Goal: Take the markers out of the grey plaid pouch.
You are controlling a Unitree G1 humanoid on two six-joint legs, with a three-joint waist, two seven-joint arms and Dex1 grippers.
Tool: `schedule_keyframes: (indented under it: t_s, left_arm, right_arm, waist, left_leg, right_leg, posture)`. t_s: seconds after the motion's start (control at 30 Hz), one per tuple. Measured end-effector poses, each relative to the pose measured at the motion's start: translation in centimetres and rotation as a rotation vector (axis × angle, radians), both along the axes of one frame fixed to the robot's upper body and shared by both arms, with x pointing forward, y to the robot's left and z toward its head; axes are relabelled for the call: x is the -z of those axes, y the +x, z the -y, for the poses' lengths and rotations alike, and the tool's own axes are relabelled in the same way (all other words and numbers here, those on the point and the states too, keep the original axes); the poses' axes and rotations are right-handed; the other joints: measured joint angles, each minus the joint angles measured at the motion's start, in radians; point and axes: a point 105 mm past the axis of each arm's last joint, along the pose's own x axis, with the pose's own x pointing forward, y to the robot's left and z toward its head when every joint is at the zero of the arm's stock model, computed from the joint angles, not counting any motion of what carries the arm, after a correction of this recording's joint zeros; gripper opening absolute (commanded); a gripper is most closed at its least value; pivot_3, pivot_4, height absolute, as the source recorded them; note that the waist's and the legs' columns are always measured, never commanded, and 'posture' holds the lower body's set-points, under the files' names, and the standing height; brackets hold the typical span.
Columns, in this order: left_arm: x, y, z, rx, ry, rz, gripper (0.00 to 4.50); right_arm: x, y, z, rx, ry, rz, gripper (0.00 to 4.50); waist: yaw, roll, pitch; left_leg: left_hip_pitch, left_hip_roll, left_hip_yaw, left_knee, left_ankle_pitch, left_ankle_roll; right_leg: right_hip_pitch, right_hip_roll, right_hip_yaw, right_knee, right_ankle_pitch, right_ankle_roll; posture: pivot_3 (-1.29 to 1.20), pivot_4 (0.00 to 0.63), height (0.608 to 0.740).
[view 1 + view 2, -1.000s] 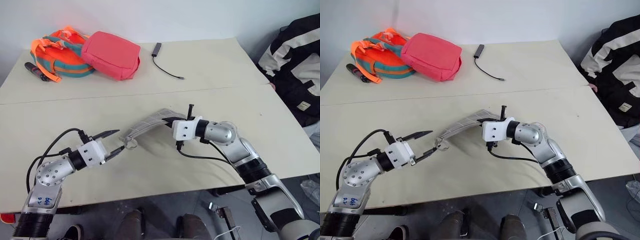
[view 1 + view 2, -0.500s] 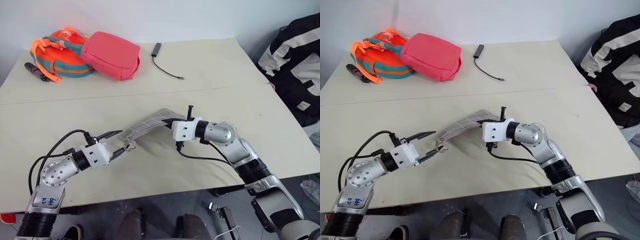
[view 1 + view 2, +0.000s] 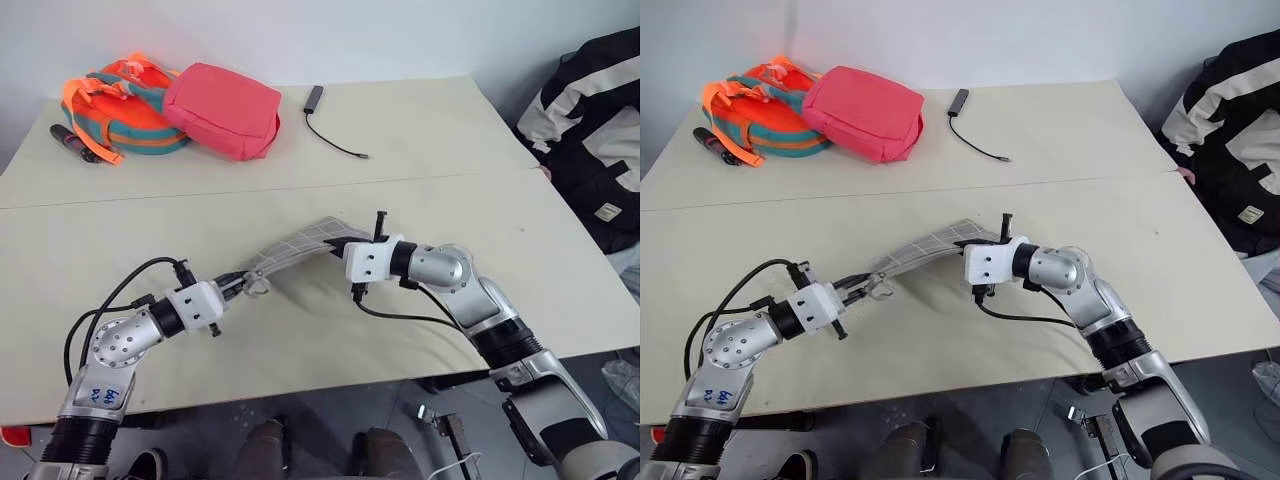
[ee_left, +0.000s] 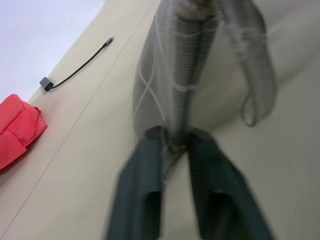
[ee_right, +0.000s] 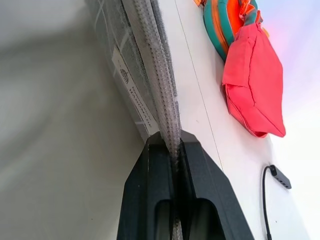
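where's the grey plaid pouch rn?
The grey plaid pouch is mid-table in the left eye view, strung between both grippers: the left gripper pinches its near-left end, the right gripper its other end, on the near side of the table seam.

Left gripper (image 4: 175,145) pinches the grey plaid pouch (image 4: 170,75) edge
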Motion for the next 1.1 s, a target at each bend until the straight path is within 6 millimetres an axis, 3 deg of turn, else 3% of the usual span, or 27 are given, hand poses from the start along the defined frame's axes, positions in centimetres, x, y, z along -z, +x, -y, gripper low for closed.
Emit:
schedule_keyframes:
  t_s: [0.37,0.4,0.57,0.7,0.83,0.9,1.0,1.1]
  left_arm:
    - [-0.2,0.3,0.1,-0.003,-0.008,0.006,0.02]
    - [-0.1,0.3,0.1,-0.003,-0.008,0.006,0.00]
    - [-0.1,0.5,0.6,0.002,-0.011,0.010,0.00]
    - [0.1,0.6,1.1,-0.007,-0.011,0.014,0.00]
    - [0.2,0.8,1.4,-0.032,0.018,0.026,0.00]
    - [0.4,0.9,1.6,-0.039,0.024,0.025,0.00]
    - [1.1,0.9,2.5,-0.018,0.061,0.023,0.00]
    - [1.0,1.2,3.5,-0.007,0.074,0.043,0.00]
  right_arm:
    - [0.4,-0.2,0.2,0.005,0.026,-0.053,0.00]
    - [0.4,-0.2,0.3,0.005,0.035,-0.066,0.55]
    - [-0.9,-0.5,0.5,0.012,0.129,-0.097,2.07]
    - [-2.5,-0.7,2.4,0.090,0.305,-0.170,2.07]
    - [-5.0,-2.9,3.6,0.044,0.524,-0.354,2.07]
    - [-5.1,-4.2,3.6,0.001,0.554,-0.459,2.07]
    - [-2.1,-7.3,2.7,-0.041,0.564,-0.798,2.07]
    - [2.1,-8.6,1.4,0.039,0.540,-1.013,2.07]
  waist:
    - [0.000,0.000,0.000]
    - [0.000,0.000,0.000]
    - [0.002,0.000,0.000]
    - [0.012,0.000,0.000]
    - [0.023,0.000,0.000]
    - [0.025,0.000,0.000]
    - [0.028,0.000,0.000]
    - [0.028,0.000,0.000]
  left_leg:
    - [0.000,0.000,0.000,0.000,0.000,0.000]
    - [0.000,0.000,0.000,0.000,0.000,0.000]
    - [0.000,0.000,0.000,0.000,0.000,0.000]
    - [0.000,0.000,-0.001,0.000,0.000,0.000]
    - [0.000,0.000,-0.001,0.000,-0.001,0.001]
    - [0.000,0.000,-0.001,0.001,-0.003,0.001]
    - [0.000,0.001,-0.002,0.001,-0.006,0.001]
    - [-0.001,0.001,-0.001,0.003,-0.006,0.001]
  right_leg:
    - [0.000,0.000,0.000,0.000,0.000,0.000]
    - [0.000,0.000,0.000,0.000,0.000,0.000]
    - [0.000,0.000,0.000,0.000,0.000,0.000]
    - [0.001,0.000,-0.001,0.000,0.000,0.000]
    - [0.001,0.000,0.000,-0.001,0.000,0.000]
    - [0.001,0.000,0.000,-0.003,0.000,0.000]
    - [0.002,0.000,-0.001,-0.004,0.000,0.000]
    - [0.001,0.000,0.000,-0.003,0.000,0.000]
  posture:
    - [0.00,0.150,0.740]
    - [0.00,0.150,0.740]
    - [0.00,0.150,0.740]
    - [0.00,0.150,0.740]
    - [0.00,0.150,0.740]
    - [0.00,0.150,0.740]
    - [0.00,0.150,0.740]
    - [0.00,0.150,0.740]
